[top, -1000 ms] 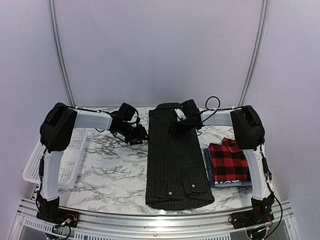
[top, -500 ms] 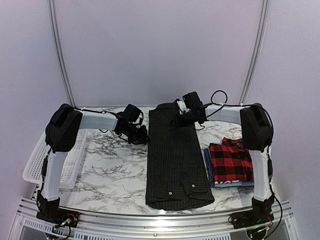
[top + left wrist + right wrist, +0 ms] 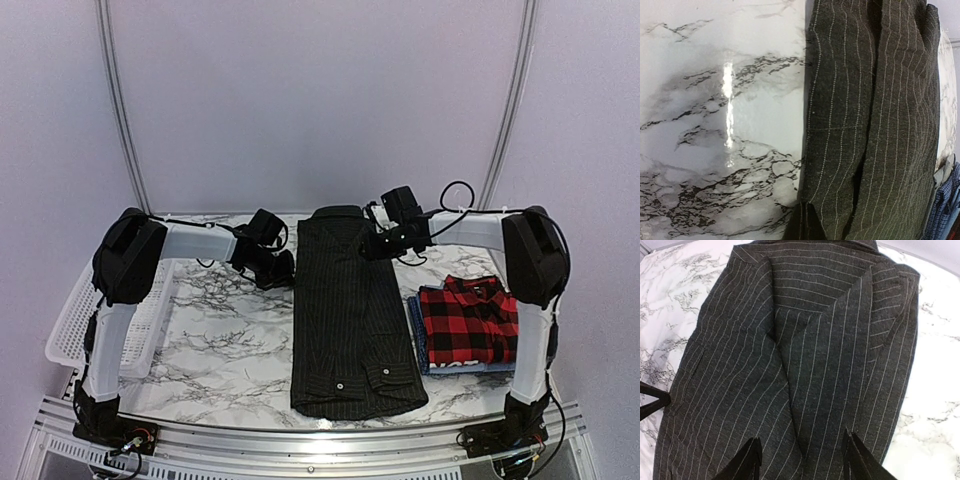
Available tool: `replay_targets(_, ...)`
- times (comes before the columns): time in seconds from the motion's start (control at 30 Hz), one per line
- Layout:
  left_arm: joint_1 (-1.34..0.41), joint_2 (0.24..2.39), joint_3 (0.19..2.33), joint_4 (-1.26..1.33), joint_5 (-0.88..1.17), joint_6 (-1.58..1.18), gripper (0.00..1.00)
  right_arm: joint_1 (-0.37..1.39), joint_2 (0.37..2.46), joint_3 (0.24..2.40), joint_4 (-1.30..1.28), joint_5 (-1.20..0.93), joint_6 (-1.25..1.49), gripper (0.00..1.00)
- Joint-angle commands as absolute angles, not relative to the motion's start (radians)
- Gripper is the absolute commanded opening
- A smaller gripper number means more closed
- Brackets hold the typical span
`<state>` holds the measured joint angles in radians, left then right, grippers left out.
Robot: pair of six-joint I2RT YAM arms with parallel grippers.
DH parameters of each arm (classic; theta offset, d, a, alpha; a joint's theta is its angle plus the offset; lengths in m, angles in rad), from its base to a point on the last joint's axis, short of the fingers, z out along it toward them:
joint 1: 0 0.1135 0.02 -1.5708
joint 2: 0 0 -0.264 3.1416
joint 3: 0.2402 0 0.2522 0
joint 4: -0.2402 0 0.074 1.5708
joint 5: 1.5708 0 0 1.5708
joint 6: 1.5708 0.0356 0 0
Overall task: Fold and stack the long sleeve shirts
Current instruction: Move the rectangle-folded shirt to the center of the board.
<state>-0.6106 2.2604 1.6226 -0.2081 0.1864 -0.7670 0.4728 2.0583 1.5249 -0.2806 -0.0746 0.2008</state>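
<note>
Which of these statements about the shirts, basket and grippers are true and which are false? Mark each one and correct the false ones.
1. The black pinstriped shirt lies in the middle of the table. True.
2. The white basket sits at the table's right edge. False: it sits at the left edge.
3. The red plaid shirt lies in the basket. False: it rests on the blue shirt at the right.
4. The right gripper is open over the pinstriped shirt's far end. True.
</note>
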Motion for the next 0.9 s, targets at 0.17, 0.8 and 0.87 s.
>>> replay_targets(0.17, -0.590, 2.213, 1.563, -0.229, 0.143, -0.738, 0.00, 0.469, 1.980, 1.461, -0.252, -0.061, 0.211, 0.51)
replay_targets(0.8, -0.381, 2.114, 1.435, -0.296, 0.268, -0.514, 0.00, 0.490, 1.868, 1.313, -0.235, -0.082, 0.233, 0.51)
replay_targets(0.87, -0.363, 2.114, 1.442, -0.309, 0.282, -0.488, 0.00, 0.513, 1.840, 1.268, -0.231, -0.082, 0.239, 0.51)
